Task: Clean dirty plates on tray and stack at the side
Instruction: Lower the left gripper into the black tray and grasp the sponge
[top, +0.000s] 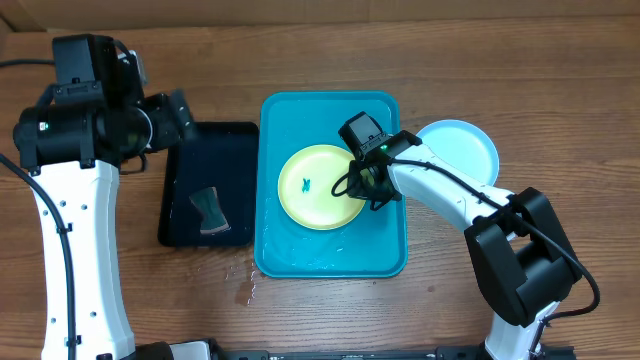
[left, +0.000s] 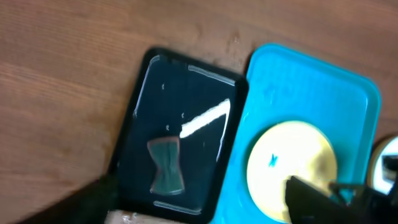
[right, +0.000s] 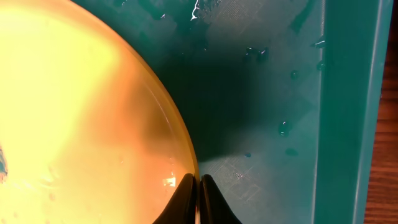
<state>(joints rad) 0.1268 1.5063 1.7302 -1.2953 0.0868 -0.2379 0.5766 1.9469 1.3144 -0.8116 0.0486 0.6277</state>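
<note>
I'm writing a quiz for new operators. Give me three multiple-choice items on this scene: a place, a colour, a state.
1. Where is the blue plate? A) on the tray B) on the table, right of the tray C) on the yellow plate
2. The smudge on the yellow plate is: A) blue B) red C) black
3. The right end effector is: A) wide open B) shut in mid-air C) shut on the yellow plate's rim
Key: 1 B, it lies on wood beside the tray; 2 A, a blue mark near its centre; 3 C, the wrist view shows it pinching the rim.
</note>
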